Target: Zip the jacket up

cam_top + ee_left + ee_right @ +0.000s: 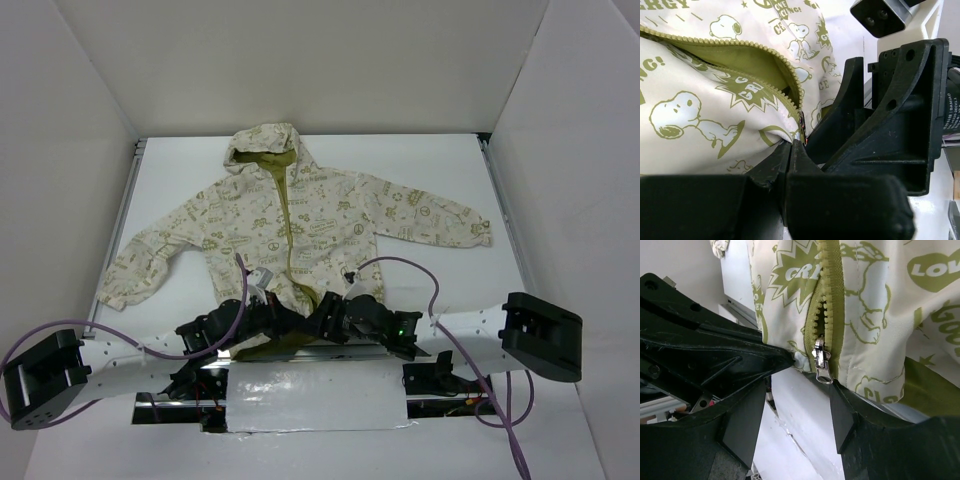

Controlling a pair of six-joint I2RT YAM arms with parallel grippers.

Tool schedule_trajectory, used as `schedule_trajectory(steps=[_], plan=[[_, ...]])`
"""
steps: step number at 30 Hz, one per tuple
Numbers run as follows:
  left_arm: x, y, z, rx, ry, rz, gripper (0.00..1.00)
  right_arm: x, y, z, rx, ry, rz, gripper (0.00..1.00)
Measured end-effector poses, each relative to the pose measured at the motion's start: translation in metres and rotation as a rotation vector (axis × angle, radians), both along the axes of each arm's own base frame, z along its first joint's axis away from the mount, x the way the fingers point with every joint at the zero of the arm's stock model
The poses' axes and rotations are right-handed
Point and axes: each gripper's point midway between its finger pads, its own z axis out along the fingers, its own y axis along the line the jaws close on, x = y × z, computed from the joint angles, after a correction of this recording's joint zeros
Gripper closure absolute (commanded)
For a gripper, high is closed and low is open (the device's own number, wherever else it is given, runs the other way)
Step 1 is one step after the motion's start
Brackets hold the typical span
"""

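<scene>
Seen from above, the jacket (330, 215) lay flat on the white counter (420, 160), with its hood far, its sleeves spread left and right, and its hem near. The zipper (290, 235) ran down the middle, showing olive lining at the neck. The left pincer (268, 312) and the right pincer (325, 318) met at the middle of the hem.

In the left wrist view, the left pincer (791, 150) was pressed shut on the hem fabric just beside the zipper's bottom end. The two rows of teeth (765, 82) stood apart above it.

In the right wrist view, the right pincer (812, 379) stood open and held nothing. The silver slider (820, 352) sat low on the zipper, and its pull tab (824, 372) hung between the fingers (740, 375).
</scene>
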Motion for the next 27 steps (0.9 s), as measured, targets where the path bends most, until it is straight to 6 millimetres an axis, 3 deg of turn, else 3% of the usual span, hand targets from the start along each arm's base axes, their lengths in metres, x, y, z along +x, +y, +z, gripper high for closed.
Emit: schedule_trajectory(steps=[27], plan=[[0.0,0.0004,-0.0034,0.004,0.003,0.001,1.0,0.0077,-0.0054,0.0069,0.03,-0.013,-0.058,0.46]])
